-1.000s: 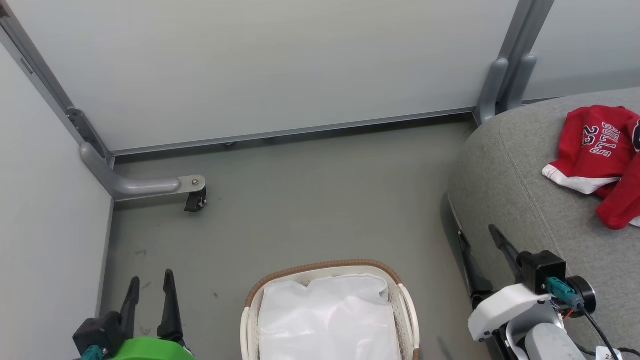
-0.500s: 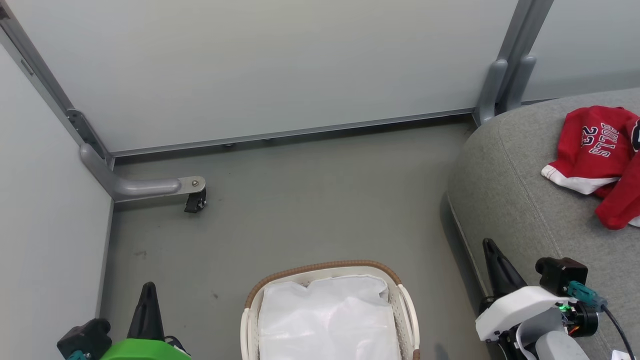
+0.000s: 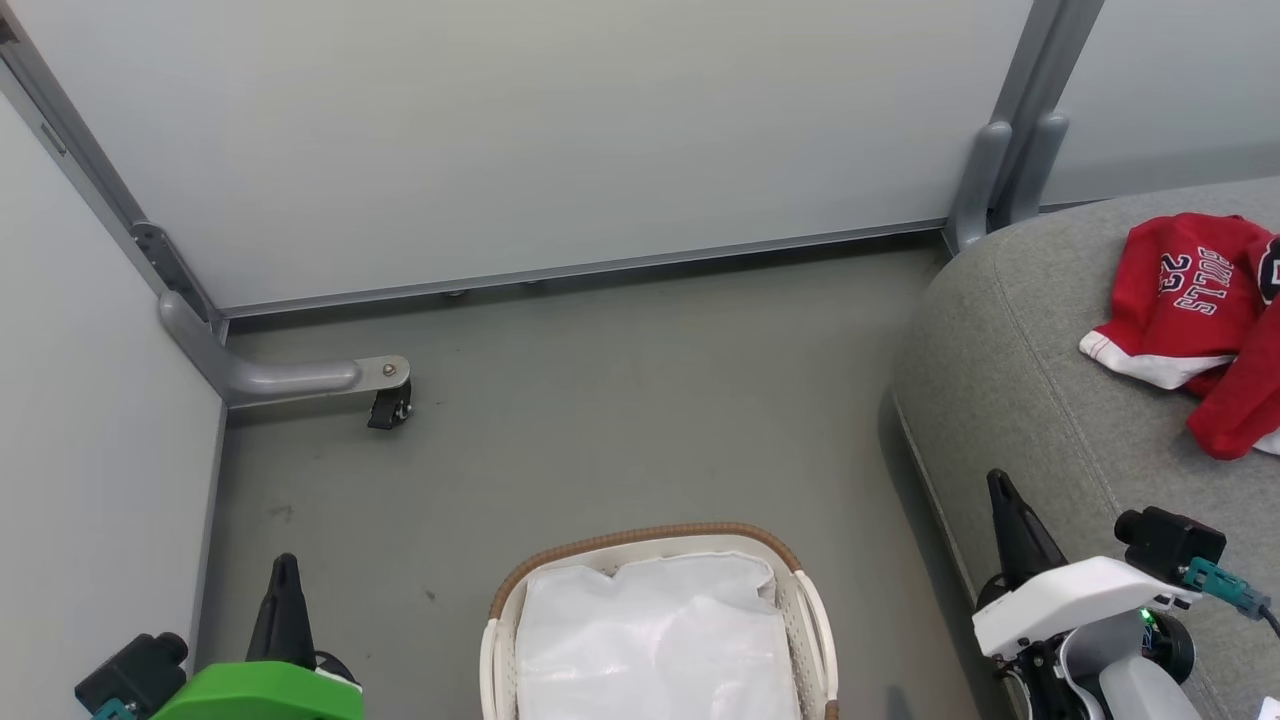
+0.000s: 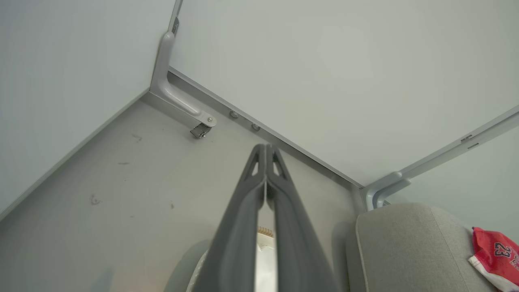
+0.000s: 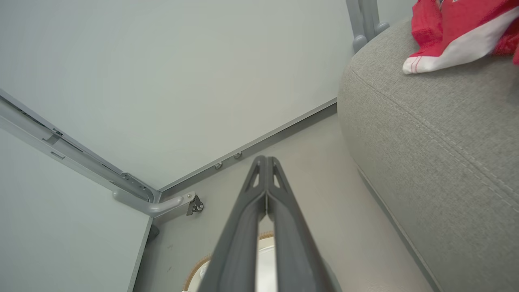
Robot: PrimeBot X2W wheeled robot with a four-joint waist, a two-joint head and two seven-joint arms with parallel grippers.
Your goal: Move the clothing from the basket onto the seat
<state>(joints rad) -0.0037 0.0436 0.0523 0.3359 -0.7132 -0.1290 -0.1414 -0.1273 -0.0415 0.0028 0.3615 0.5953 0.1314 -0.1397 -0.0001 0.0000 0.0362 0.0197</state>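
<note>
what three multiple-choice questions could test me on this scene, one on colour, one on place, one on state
1. What colour is the rim of the basket? A green B brown C black
2. Where does the red clothing lie? A in the basket B on the floor C on the grey seat
3. How does the left gripper stand? A shut, holding nothing B wide open C shut on cloth
Key: 1 B, the woven rim is brown; 2 C, both red pieces rest on the seat, and the basket holds a white liner; 3 A, its fingers meet with nothing between.
</note>
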